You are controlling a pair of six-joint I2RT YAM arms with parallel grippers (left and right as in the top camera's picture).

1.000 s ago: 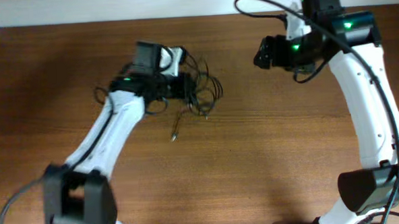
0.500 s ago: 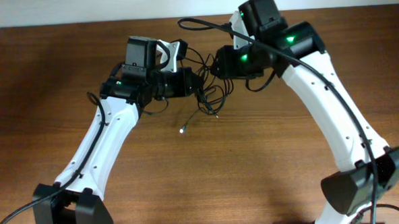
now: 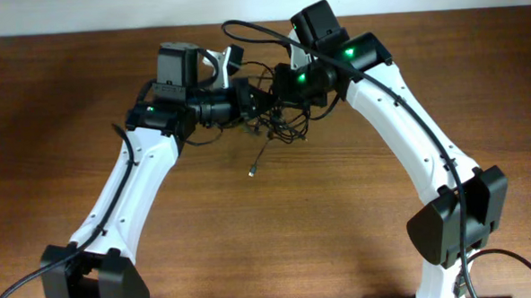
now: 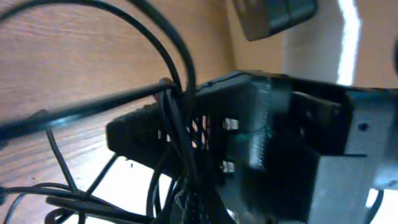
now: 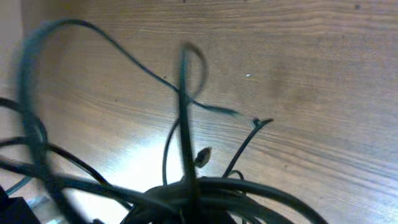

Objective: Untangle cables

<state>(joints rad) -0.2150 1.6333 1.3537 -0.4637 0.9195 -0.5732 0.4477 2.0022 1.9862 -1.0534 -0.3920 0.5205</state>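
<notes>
1. The cables [image 3: 273, 122] hang bunched over the far middle of the bench [image 3: 340, 218], between the two arms, with one plug [image 3: 252, 172] trailing towards the near side on a single cord
2. The left end effector [image 3: 250, 103] looks closed on the cables: its wrist view shows strands drawn tight across a dark finger [image 4: 140, 134], probably to anchor the knot
3. The right end effector [image 3: 281, 84] is right against the bunch from the other side, likely placed to pull a loop free; its wrist view shows only loops and wood, but it is closed
4. No container is in view; nothing holds the cords but the left end effector
</notes>
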